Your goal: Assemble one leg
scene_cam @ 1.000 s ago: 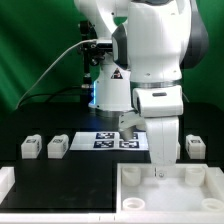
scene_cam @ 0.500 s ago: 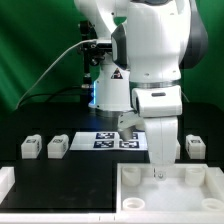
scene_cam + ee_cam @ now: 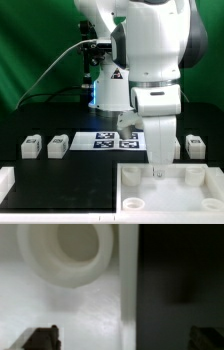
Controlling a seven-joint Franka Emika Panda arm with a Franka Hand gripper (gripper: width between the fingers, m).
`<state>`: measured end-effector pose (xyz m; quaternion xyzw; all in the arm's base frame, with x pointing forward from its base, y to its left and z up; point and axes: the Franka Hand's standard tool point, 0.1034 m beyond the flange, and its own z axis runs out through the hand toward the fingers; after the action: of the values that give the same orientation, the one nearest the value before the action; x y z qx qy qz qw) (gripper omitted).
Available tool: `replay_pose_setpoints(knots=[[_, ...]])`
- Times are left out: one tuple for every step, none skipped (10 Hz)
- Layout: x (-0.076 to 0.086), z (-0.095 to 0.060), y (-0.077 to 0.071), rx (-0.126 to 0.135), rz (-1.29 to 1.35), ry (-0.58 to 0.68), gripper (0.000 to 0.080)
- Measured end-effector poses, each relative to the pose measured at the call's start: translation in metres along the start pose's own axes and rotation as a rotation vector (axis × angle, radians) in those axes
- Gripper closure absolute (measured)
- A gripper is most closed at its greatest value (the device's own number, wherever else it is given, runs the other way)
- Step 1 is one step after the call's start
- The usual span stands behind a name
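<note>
The two-finger gripper [image 3: 157,172] hangs straight down over the large white square tray-like piece with corner sockets [image 3: 178,203], which lies at the table's corner nearest the exterior camera, on the exterior view's right. In the wrist view the dark fingertips [image 3: 42,336] stand wide apart with nothing between them. They straddle the line where the tray's white floor meets the black tabletop, and a round moulded socket [image 3: 75,249] lies just inside that line. So the pincer is spread and empty, low over the tray's far rim; whether it touches the plastic I cannot tell. No small white plastic block-shaped leg with a black-and-white tag is in the pincer. Two lie side by side near the table's edge on the exterior view's left [image 3: 30,148] [image 3: 57,147], and two more legs sit beyond the tray towards the opposite edge, all well apart from the sockets. The marker board [image 3: 108,140] lies mid-table behind the tray. The step in hand looks like dealing with the tray itself, either gripping its wall or checking its position, not carrying a leg. Next, the fingers would need to close squarely on that thin rim without skidding off, or the arm would need to lift clear and go to fetch a leg.
</note>
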<state>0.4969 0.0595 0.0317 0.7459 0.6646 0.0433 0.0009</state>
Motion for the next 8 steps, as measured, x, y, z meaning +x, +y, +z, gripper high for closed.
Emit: replay_pose_setpoints(knots=[[0.005,-0.014,-0.004,-0.018,0.082,-0.001,0.0151],[0.014,-0.020,-0.014,-0.017,0.179,0.001,0.0151],[0.029,-0.021,-0.023,-0.010,0.306,0.004,0.0151],[0.040,-0.020,-0.029,0.001,0.476,0.015,0.0151],[0.043,-0.020,-0.030,0.009,0.578,0.023,0.0151],[0.041,-0.020,-0.029,0.011,0.659,0.025,0.0151],[0.042,-0.020,-0.030,0.012,0.724,0.025,0.0151],[0.048,-0.018,-0.034,0.023,0.898,0.026,0.0151]])
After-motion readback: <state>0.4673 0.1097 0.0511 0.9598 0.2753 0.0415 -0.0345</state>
